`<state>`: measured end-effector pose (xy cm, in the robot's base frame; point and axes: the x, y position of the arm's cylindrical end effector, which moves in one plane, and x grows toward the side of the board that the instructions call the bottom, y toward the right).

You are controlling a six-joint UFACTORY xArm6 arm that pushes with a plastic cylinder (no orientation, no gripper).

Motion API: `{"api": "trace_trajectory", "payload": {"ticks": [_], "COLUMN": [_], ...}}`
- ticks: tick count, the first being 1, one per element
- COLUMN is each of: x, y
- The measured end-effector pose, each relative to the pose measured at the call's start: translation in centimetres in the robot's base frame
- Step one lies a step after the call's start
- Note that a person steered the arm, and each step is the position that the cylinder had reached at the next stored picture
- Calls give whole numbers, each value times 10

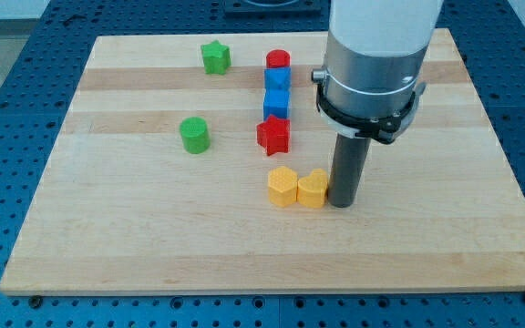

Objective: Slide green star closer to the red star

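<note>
The green star (215,57) sits near the view's top, left of centre. The red star (273,135) lies in the middle of the board, below and to the right of the green star. My tip (342,203) rests on the board right of the red star and lower down, touching or almost touching the right side of a yellow block (313,189). The tip is far from the green star.
A red cylinder (279,61) and two blue blocks (277,80) (277,102) form a column above the red star. A green cylinder (194,135) stands at the left. Another yellow block (283,186) sits beside the first. The wooden board (108,237) ends at blue table edges.
</note>
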<state>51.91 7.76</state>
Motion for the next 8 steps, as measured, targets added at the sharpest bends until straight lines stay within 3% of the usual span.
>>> {"api": "trace_trajectory", "payload": {"ticks": [1,2,4,5,6,8], "x": [-1,-57,-246,-302,-303,-325], "y": [4,17,-9,-12,-13,-119]}}
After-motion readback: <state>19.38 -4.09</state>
